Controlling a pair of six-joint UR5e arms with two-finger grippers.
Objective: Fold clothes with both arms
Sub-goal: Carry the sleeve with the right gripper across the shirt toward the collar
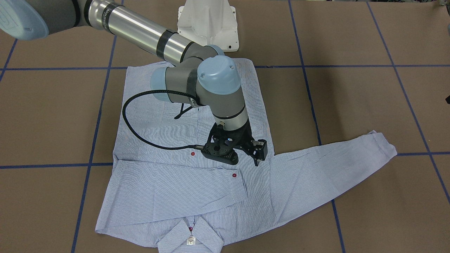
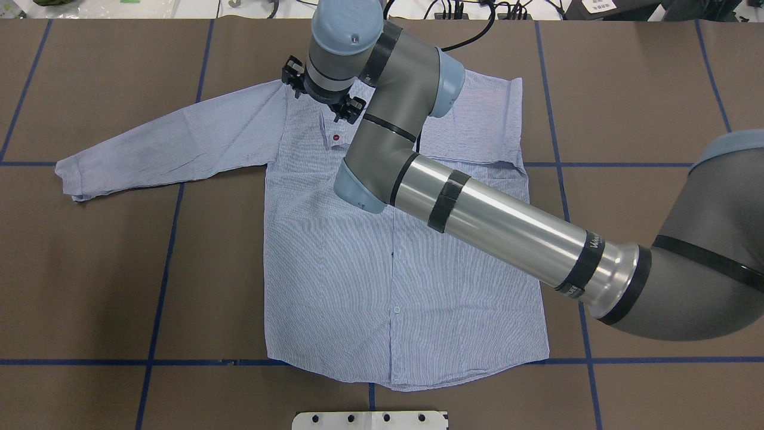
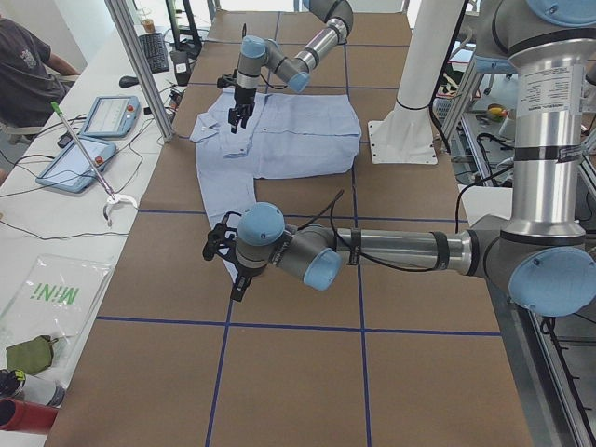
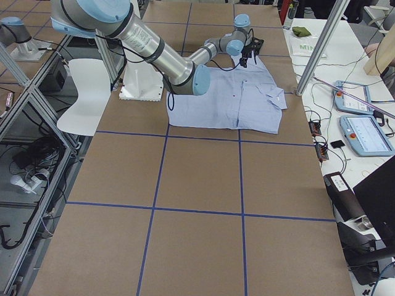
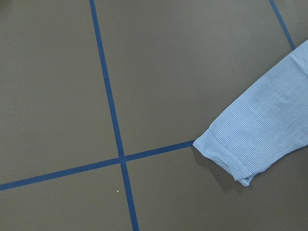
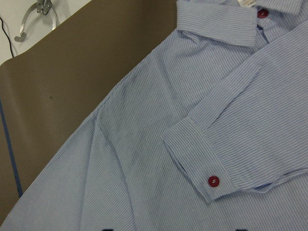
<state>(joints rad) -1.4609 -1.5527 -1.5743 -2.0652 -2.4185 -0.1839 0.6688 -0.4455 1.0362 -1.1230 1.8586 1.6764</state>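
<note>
Light blue, thin-striped button-up shirt (image 2: 334,286) lies flat on the brown table (image 1: 351,105), front up. One long sleeve (image 1: 168,189) is folded across the chest; the other sleeve (image 1: 334,161) sticks out sideways. The right arm's black tool (image 1: 242,154) hangs over the chest, fingers (image 1: 260,150) spread wide, holding nothing. The left arm's black tool (image 3: 231,270) is near that sleeve's end; it is spread wide.

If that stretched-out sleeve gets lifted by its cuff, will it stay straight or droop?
Probably droop: the sleeve lies flat with soft wrinkles, so it looks thin, limp and likely light. The other sleeve lies folded across the shirt, so the cloth seems to bend easily.
</note>
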